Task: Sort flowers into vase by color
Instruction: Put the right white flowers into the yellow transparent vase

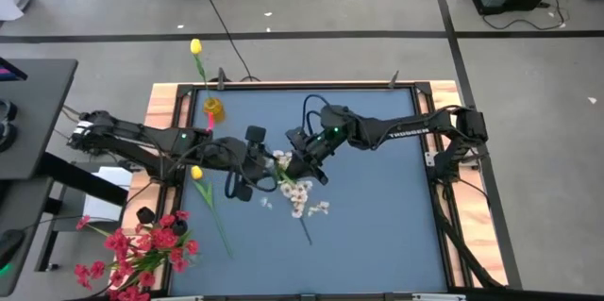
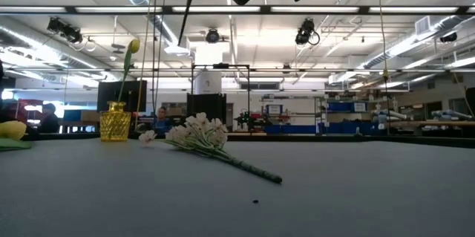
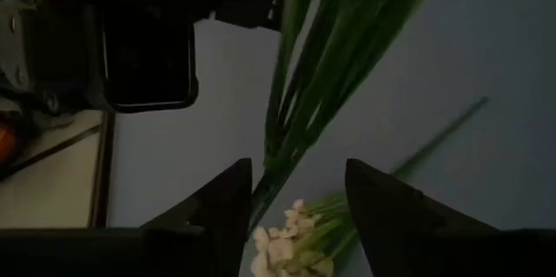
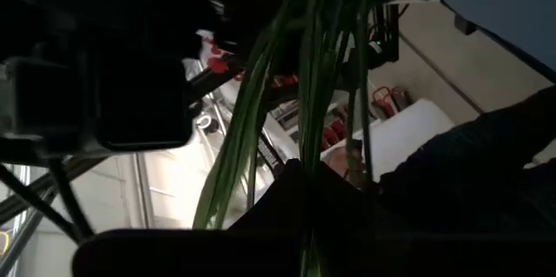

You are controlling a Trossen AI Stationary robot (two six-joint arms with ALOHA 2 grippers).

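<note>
My right gripper (image 1: 302,161) is shut on a bunch of white-blossom sprigs (image 1: 282,161), raised above the table's middle. My left gripper (image 1: 262,161) is open. Its fingers (image 3: 221,203) stand on either side of the bunch's green stems (image 3: 300,129), just above the white blossoms (image 3: 282,247). Another white sprig (image 2: 199,134) lies flat on the table below them. A yellow tulip (image 1: 196,173) lies on the table left of centre. A second tulip (image 1: 195,46) stands in the yellow glass vase (image 1: 214,108). Red flowers (image 1: 142,249) sit at the near left corner. My right gripper pinches several green stems (image 4: 306,151) of the white bunch between its two shut fingers. The stems run on past the fingers toward my left gripper. The bunch is lifted clear of the table.
The yellow vase (image 2: 115,122) stands near the far left edge. The lying white sprig's stem (image 1: 305,230) points toward the near edge. Loose white blossoms (image 1: 316,209) lie beside it. The table's right half (image 1: 387,207) is bare blue mat. A wooden frame (image 1: 156,103) borders the mat.
</note>
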